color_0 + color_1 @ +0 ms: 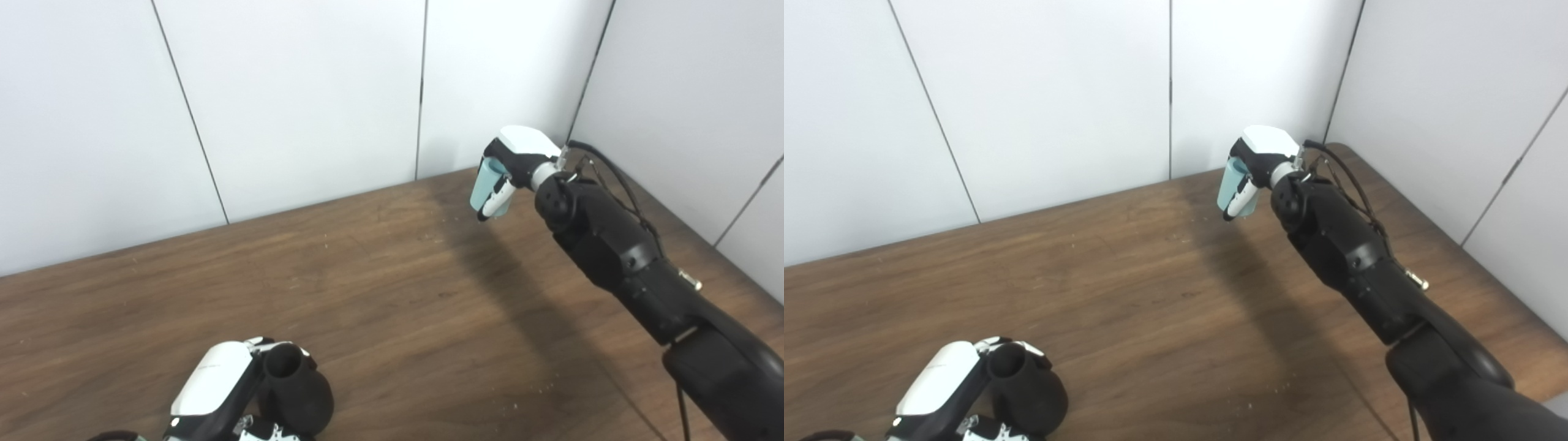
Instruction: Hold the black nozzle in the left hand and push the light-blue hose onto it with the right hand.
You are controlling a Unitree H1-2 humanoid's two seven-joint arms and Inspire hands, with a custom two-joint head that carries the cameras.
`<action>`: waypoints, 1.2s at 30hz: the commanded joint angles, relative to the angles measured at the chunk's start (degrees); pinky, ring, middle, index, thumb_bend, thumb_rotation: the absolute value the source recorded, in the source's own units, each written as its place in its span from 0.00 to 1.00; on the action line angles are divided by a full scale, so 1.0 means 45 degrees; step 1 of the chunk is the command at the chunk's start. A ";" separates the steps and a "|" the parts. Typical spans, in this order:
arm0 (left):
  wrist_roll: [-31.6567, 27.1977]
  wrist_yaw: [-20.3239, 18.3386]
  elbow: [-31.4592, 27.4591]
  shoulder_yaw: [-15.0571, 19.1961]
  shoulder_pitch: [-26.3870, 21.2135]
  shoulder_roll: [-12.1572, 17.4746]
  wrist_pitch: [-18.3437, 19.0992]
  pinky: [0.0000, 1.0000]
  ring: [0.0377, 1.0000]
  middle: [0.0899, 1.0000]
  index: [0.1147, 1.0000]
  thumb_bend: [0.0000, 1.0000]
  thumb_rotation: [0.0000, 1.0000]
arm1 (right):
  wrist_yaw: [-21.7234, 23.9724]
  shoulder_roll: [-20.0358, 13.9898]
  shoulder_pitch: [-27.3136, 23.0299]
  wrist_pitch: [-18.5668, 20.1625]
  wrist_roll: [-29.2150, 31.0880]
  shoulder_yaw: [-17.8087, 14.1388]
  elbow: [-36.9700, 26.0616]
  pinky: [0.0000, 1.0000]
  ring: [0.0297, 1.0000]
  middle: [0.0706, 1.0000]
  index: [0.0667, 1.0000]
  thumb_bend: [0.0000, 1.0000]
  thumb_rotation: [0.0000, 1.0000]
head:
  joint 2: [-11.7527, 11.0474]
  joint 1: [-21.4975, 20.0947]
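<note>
The black nozzle is a dark cone with a round open neck. It is held over the near part of the table. My left hand is shut on the nozzle from its left side. The light-blue hose is a short pale tube. My right hand is shut on the hose and holds it in the air above the far right part of the table. The hose and the nozzle are far apart. Both also show in the right eye view: the nozzle and the hose.
The brown wooden table runs up to white wall panels at the back and right. My right forearm stretches over the table's right side, with cables along it.
</note>
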 commanded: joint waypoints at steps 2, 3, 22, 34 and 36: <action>0.0692 -0.1704 0.0656 -0.0818 0.1156 0.0230 0.1025 0.85 0.60 0.47 0.39 0.52 0.00 | 0.0238 -0.0368 -0.0162 -0.0136 0.0166 -0.0402 -0.1763 0.34 0.41 0.45 0.43 0.50 0.00 | 0.0017 0.0115; 0.0815 -0.1733 0.0615 -0.0879 0.1158 0.0147 0.1140 0.85 0.60 0.47 0.39 0.52 0.00 | 0.0439 -0.0351 -0.0023 -0.0087 0.0281 -0.0470 -0.2246 0.34 0.42 0.45 0.43 0.50 0.00 | 0.0091 0.0747; 0.1480 -0.1966 0.0643 -0.1362 0.0793 -0.0837 0.2079 0.85 0.60 0.43 0.42 0.52 0.00 | 0.3180 0.0775 0.1527 0.0228 0.2419 -0.0654 -0.8597 0.31 0.41 0.47 0.44 0.50 0.00 | 0.0442 0.3130; 0.1674 -0.2123 0.0689 -0.1334 0.0686 -0.1233 0.2242 0.85 0.61 0.44 0.42 0.52 0.00 | 0.4183 0.1672 0.2221 0.0777 0.2568 -0.0541 -1.1622 0.31 0.42 0.46 0.46 0.50 0.00 | 0.0774 0.3749; 0.1700 -0.2159 0.0699 -0.1354 0.0678 -0.1270 0.2285 0.84 0.61 0.45 0.41 0.52 0.00 | 0.4362 0.1860 0.2342 0.0818 0.2568 -0.0643 -1.1957 0.31 0.42 0.46 0.46 0.50 0.00 | 0.0801 0.3786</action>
